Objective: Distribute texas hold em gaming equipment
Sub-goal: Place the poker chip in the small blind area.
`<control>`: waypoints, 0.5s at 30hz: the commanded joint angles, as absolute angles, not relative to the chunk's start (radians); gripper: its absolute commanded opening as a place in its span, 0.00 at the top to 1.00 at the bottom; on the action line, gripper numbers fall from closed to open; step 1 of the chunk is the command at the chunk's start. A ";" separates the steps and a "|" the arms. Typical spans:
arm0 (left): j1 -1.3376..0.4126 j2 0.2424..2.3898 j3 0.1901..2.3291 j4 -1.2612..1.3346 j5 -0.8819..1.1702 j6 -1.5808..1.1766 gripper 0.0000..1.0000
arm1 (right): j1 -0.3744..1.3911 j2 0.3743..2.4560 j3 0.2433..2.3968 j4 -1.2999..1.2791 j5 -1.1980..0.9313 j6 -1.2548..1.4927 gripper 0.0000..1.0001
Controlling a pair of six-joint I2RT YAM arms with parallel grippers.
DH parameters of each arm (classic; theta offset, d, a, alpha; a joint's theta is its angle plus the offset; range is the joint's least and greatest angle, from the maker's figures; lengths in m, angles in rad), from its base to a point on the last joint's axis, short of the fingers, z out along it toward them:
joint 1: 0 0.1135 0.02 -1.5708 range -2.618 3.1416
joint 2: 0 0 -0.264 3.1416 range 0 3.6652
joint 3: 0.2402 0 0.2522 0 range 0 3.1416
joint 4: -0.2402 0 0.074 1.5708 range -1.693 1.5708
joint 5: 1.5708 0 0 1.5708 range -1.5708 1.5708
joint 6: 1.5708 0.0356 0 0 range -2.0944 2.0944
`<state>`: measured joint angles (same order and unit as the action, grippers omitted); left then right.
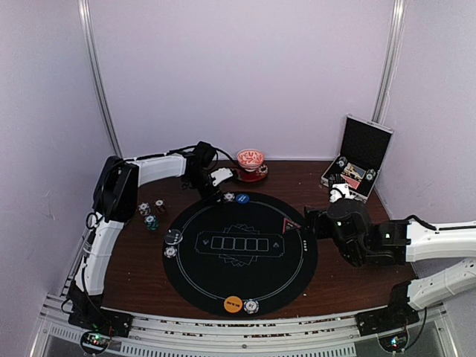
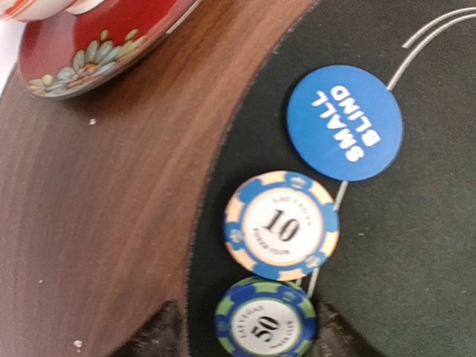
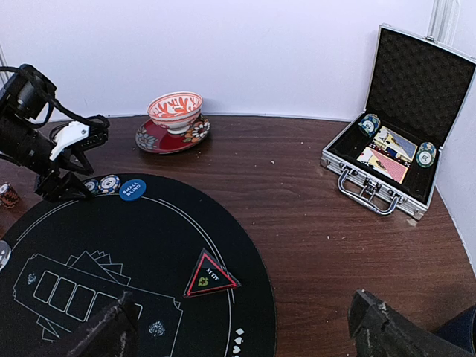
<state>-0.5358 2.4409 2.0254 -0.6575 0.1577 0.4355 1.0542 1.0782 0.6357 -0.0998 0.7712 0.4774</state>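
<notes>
My left gripper (image 2: 249, 335) hangs over the far edge of the round black mat (image 1: 245, 282), open. A blue-green 50 chip (image 2: 265, 323) lies flat on the mat between its fingers (image 2: 160, 331), with a gap on the left. Beside it lie a blue-orange 10 chip (image 2: 281, 225) and the blue Small Blind disc (image 2: 345, 123). An orange disc (image 1: 233, 303) with a chip (image 1: 251, 306) sits at the mat's near edge. A clear disc (image 1: 173, 236) with a chip (image 1: 170, 251) lies at its left. My right gripper (image 3: 245, 335) is open and empty near a triangular marker (image 3: 210, 277).
The open silver-edged case (image 3: 349, 167) at the back right holds cards (image 3: 387, 152) and two stacks of chips (image 3: 370, 123). A patterned bowl (image 3: 175, 110) on a red saucer (image 2: 74, 59) stands just behind the left gripper. Three stacks of chips (image 1: 151, 222) stand on the wood left of the mat.
</notes>
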 commanded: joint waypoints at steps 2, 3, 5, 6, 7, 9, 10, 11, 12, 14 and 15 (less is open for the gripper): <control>-0.540 2.465 2.036 -0.632 0.115 0.435 0.26 | 1.055 1.080 0.632 -0.092 0.779 0.475 0.00; -0.541 2.452 2.027 -0.632 0.116 0.434 0.23 | 1.055 1.080 0.631 -0.093 0.779 0.474 0.00; -0.543 2.416 2.004 -0.637 0.126 0.433 0.17 | 1.054 1.078 0.632 -0.094 0.778 0.474 0.00; -0.543 2.391 1.990 -0.640 0.136 0.434 0.11 | 1.054 1.078 0.631 -0.094 0.779 0.473 0.00; -0.544 2.363 1.972 -0.645 0.145 0.434 0.04 | 1.054 1.078 0.631 -0.094 0.778 0.472 0.00; -0.546 2.298 1.934 -0.649 0.154 0.436 0.02 | 1.054 1.078 0.632 -0.094 0.777 0.473 0.00; -0.547 2.260 1.911 -0.649 0.155 0.435 0.02 | 1.054 1.080 0.631 -0.094 0.775 0.473 0.00; -0.547 2.225 1.893 -0.649 0.151 0.435 0.02 | 1.054 1.079 0.632 -0.093 0.774 0.472 0.00; -0.546 2.192 1.876 -0.652 0.144 0.428 0.02 | 1.054 1.080 0.633 -0.093 0.772 0.472 0.00; -0.546 2.117 1.838 -0.656 0.113 0.418 0.02 | 1.054 1.081 0.633 -0.095 0.770 0.471 0.00; -0.545 2.087 1.819 -0.660 0.101 0.417 0.02 | 1.054 1.081 0.632 -0.094 0.769 0.471 0.00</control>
<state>-0.5407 2.2520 1.8557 -0.6678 0.1314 0.4309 1.0542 1.0782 0.6357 -0.0994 0.7654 0.4767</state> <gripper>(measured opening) 0.977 0.997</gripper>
